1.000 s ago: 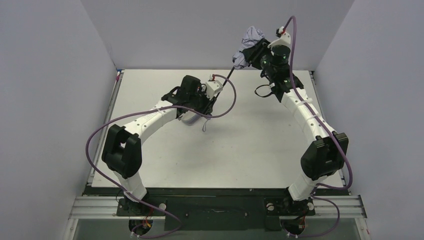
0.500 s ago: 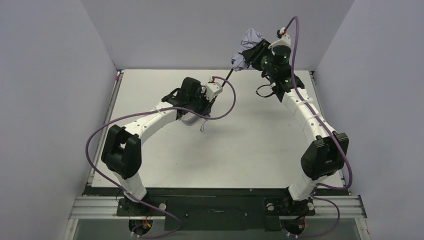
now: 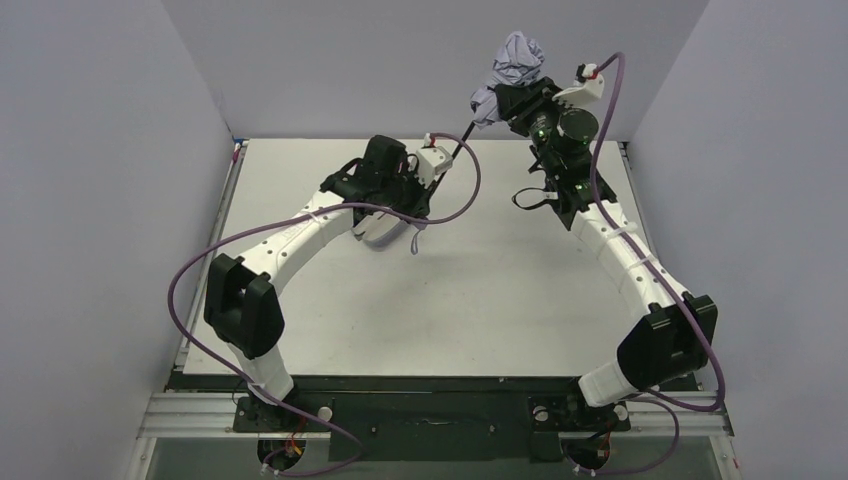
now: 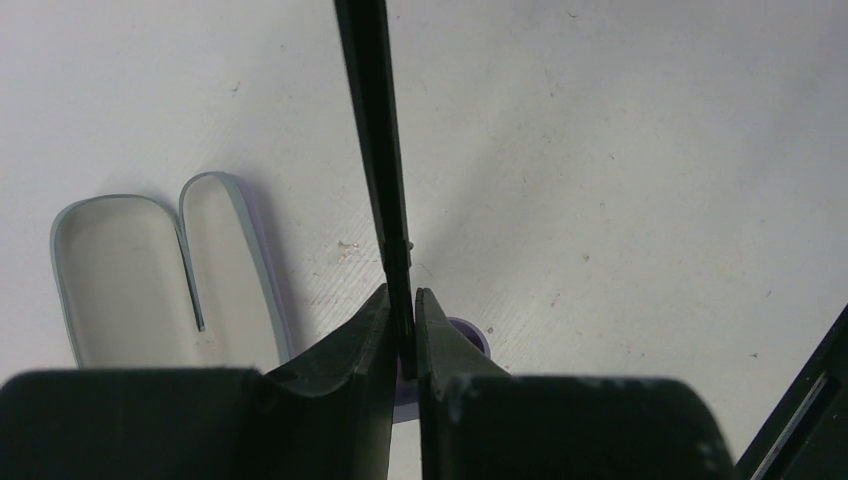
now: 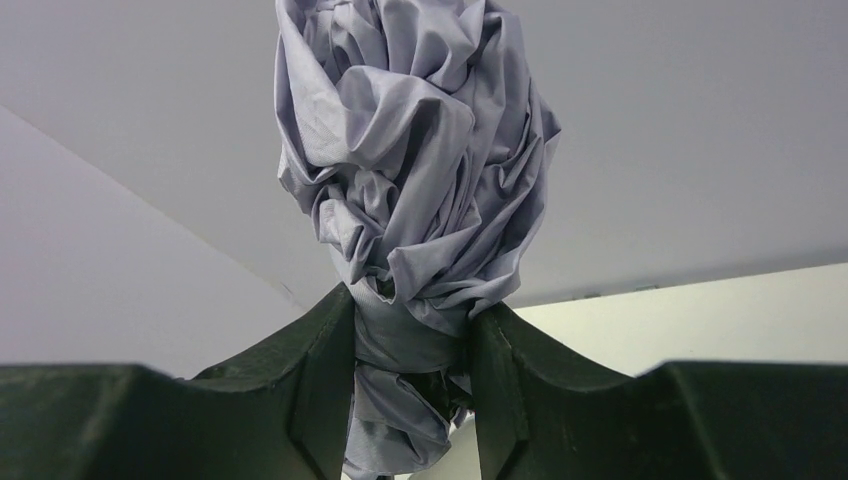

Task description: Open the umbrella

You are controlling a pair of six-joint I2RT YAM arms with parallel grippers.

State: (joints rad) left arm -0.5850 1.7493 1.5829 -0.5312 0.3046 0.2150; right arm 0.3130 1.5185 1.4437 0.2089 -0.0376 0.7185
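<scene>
1 umbrella, left gripper pinching its black shaft, right gripper clamping its bunched canopy, 1 open case

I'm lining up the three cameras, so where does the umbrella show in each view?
Top external: the umbrella is at upper centre-right, its bunched canopy in the right end effector and its shaft slanting down-left into the left end effector.
Left wrist: only the black shaft, from top centre down into the end effector, with the lavender knob behind.
Right wrist: crumpled canopy, centre, pinched low.
Shared landmark: the white table.
</scene>
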